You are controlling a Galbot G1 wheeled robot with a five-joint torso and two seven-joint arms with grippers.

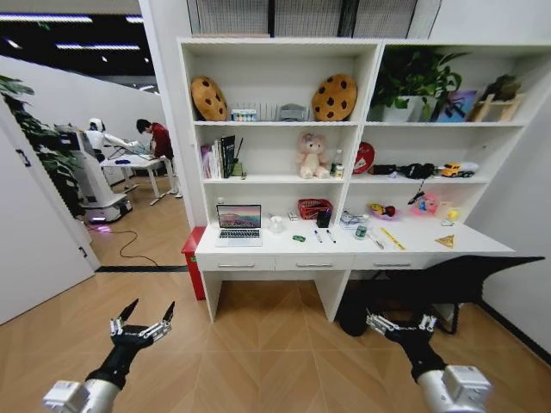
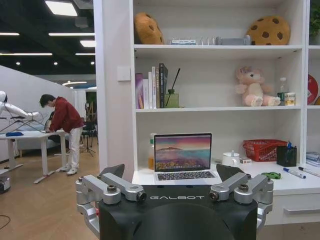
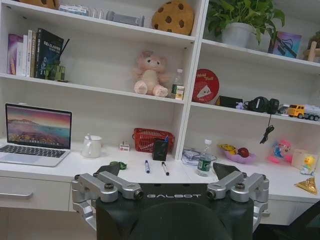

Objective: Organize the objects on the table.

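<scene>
The long white desk (image 1: 430, 243) with three shallow front drawers stands against white shelving, well apart from the robot, which faces it across a stretch of wooden floor. Both arms hang low in front of the robot, clear of the desk.

The left gripper (image 1: 140, 319) is held over the floor on the robot's left, its dark fingers (image 1: 128, 310) spread wide with nothing between them. The right gripper (image 1: 400, 324) is held over the floor on the robot's right, its fingers (image 1: 379, 323) also spread and empty.

On the desk, an open silver laptop (image 1: 239, 225) with a lit screen sits near the left end, close to the front edge. A small white lidded cup (image 3: 92, 146) stands just to the right of it, toward the back. A tiny green toy car (image 1: 298, 238) lies near the middle of the desk by the front edge, and two dark pens (image 1: 324, 236) lie side by side just to the right of it. Behind the pens, near the back edge, sit a red mesh basket (image 1: 313, 207) and a black pen holder (image 3: 160, 149). A small green-labelled clear bottle (image 1: 362, 228) stands upright to the right of the pens, with a purple dish of toy fruit (image 3: 237, 154) behind it. A yellow triangular piece (image 1: 445, 242) lies toward the right end, near the front edge.
</scene>
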